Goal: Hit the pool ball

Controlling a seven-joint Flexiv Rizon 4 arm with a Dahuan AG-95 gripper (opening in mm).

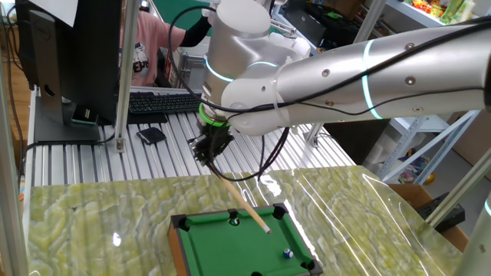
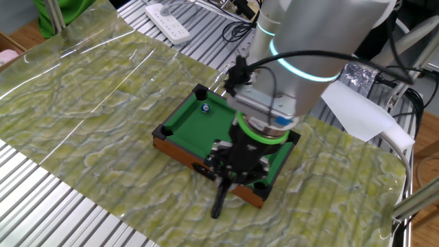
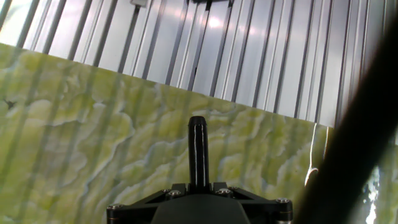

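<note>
A mini green pool table (image 1: 178,247) stands on the marbled mat; it also shows in the other fixed view (image 2: 180,145). The tiny blue-and-white pool ball (image 1: 288,251) lies near one corner pocket of the felt (image 2: 204,107). A dark pocket lies near the opposite end. My gripper (image 1: 211,147) is shut on a cue stick (image 1: 244,202) that slants down over the felt, its tip short of the pool ball. In the other fixed view my gripper (image 2: 230,167) hangs over the table's near end. In the hand view the stick's black butt (image 3: 198,149) juts from my gripper (image 3: 198,186).
A keyboard (image 1: 165,101) and a small black object (image 1: 151,136) lie on the slatted metal bench behind the mat. A white power strip (image 2: 168,15) and a white sheet (image 2: 357,110) lie past the mat. A person in pink sits at the back.
</note>
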